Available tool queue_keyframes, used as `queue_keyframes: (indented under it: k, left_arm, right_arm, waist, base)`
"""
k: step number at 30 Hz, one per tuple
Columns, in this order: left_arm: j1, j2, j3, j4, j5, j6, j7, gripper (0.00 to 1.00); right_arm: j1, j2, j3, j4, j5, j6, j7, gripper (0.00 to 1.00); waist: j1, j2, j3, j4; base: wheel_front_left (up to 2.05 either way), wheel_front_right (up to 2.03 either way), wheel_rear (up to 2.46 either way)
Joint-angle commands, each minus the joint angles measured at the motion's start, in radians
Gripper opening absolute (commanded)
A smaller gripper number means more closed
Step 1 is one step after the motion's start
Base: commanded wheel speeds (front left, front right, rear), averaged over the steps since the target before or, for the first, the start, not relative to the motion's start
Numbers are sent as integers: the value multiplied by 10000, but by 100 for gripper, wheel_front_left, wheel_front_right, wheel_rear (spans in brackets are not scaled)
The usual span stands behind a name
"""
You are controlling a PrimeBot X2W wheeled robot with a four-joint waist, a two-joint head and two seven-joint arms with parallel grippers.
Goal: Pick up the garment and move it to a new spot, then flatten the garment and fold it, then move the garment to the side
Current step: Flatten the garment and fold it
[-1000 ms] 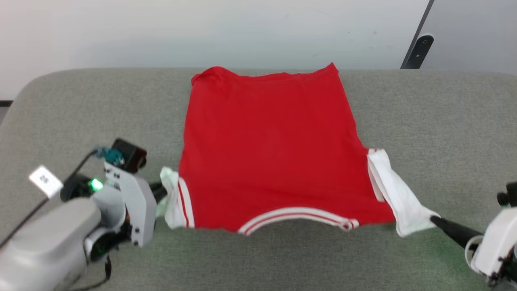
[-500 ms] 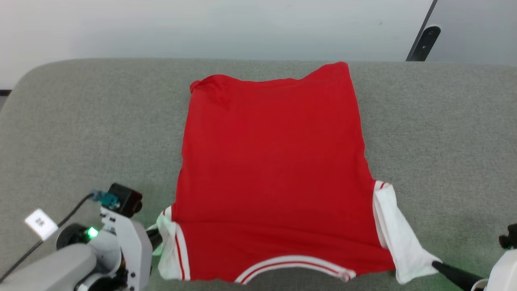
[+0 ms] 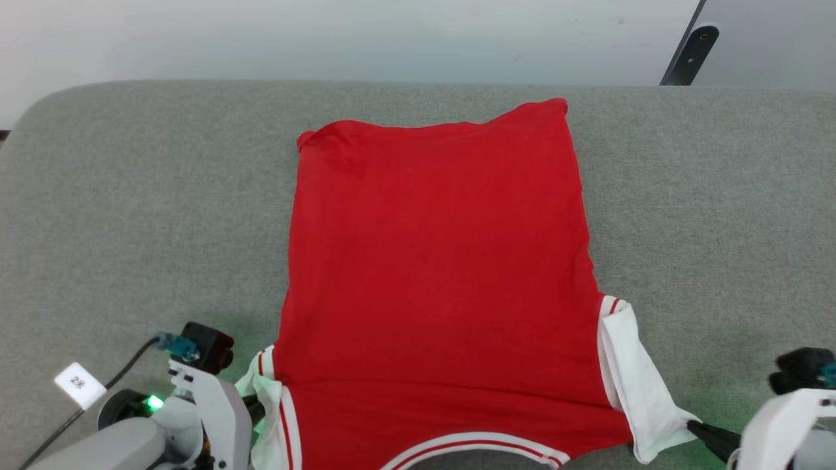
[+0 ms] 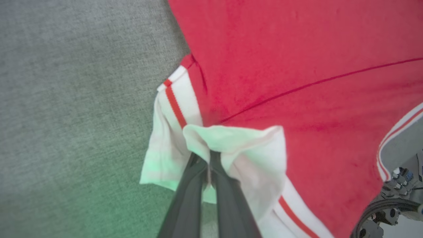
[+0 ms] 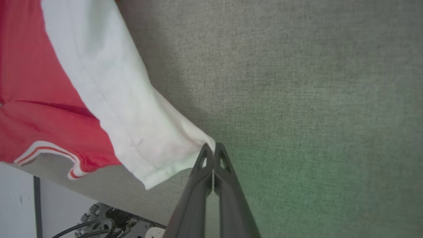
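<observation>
Left gripper (image 4: 209, 158) is clamped, fingers pinched closed on a bunched fold of the left white sleeve (image 4: 231, 145). Right gripper (image 5: 213, 149) is also closed, its tips nipping just the corner of the right white sleeve (image 5: 132, 115). The garment (image 3: 437, 261) lies spread between the two grippers on the grey padded surface (image 3: 130, 196), plain red side up, with the body running ahead and inward from each fingertip. The striped collar trim (image 3: 470, 447) is on the near side between the grippers and the hem (image 3: 431, 127) is at the far end. The long axis runs collar to hem, straight away from the grippers. The fabric looks thin, light and limp, probably a bit slick, so it will drape and wrinkle and won't hold shape. The right pinch is shallow and could slip under tension. Better holds are probably the shoulder seams or hem corners, taken deeper and evenly on both sides.
</observation>
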Motion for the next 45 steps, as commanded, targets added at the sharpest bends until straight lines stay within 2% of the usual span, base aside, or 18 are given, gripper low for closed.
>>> queue_keyframes:
  k: [1, 7, 8, 10, 11, 17, 23, 26, 31, 34, 37, 40, 45]
  left_arm:
    - [165, -116, -94, 190, 42, 3, 17, 0]
    - [87, -526, -86, 627, 36, -172, -85, 0]
    - [92, -575, -81, 682, 31, -228, -109, 0]
    - [108, -657, -77, 782, 19, -267, -139, 0]
    - [119, -693, -81, 829, 24, -300, -158, 0]
    - [310, -833, -8, 1107, -85, -378, -370, 0]
    - [449, -873, 105, 1242, -194, -407, -674, 0]
    - [515, -893, 181, 1262, -251, -419, -848, 0]
    - [574, -968, 370, 1262, -347, -434, -1236, 0]
    - [643, -1035, 432, 1273, -362, -437, -1433, 0]
    - [633, -1094, 439, 1276, -330, -456, -1499, 0]
    - [447, -1241, 418, 1282, -230, -497, -1470, 0]
    - [-133, -1657, 361, 1392, 97, -665, -1235, 0]
  right_arm:
    - [-106, -90, 97, 76, -316, -15, -91, 0]
    - [-465, -367, 1169, 860, -1642, -15, -427, 0]
    - [-498, -419, 1343, 1007, -1755, -15, -516, 22]
    - [-599, -480, 1610, 1270, -1901, -17, -716, 44]
    - [-639, -541, 1744, 1360, -1977, -17, -830, 100]
    - [-837, -900, 2101, 1612, -1851, -17, -1143, 100]
    - [-661, -1389, 1882, 852, -1573, -15, -1732, 100]
    - [-482, -1428, 1494, 218, -1645, -12, -2649, 100]
    - [-247, -1592, 1511, -1221, -2367, -6, -5086, 100]
    - [-117, -1268, 1263, -1634, -2979, -6, -6696, 100]
    - [-301, -1040, 1358, -1664, -3400, -12, -7642, 100]
    - [-1016, -1067, 1695, -1307, -3538, -12, -7825, 100]
    - [-3285, -1771, 2422, -197, -3018, -14, -7206, 100]
  waist:
    - [-1, 0, 8, -7]
    - [-1, 0, -38, -29]
    - [-1, 0, -57, -32]
    - [-1, 0, -99, -35]
    - [-1, 0, -122, -31]
    - [-1, 0, -296, -94]
    - [-1, 0, -405, -201]
    - [-1, 0, -451, -244]
    - [-1, 0, -528, -314]
    - [-1, 0, -559, -353]
    - [-1, 0, -525, -339]
    - [-1, 0, -430, -219]
    - [-1, 0, -93, 359]
  base:
    - [0, 0, 0]
    - [0, 0, 0]
    - [0, 0, 0]
    - [0, 0, 0]
    - [0, 0, 0]
    - [0, 0, 0]
    - [0, 0, 0]
    - [0, 0, 0]
    - [0, 0, 0]
    - [0, 0, 0]
    - [0, 0, 0]
    - [0, 0, 0]
    - [0, 0, 0]
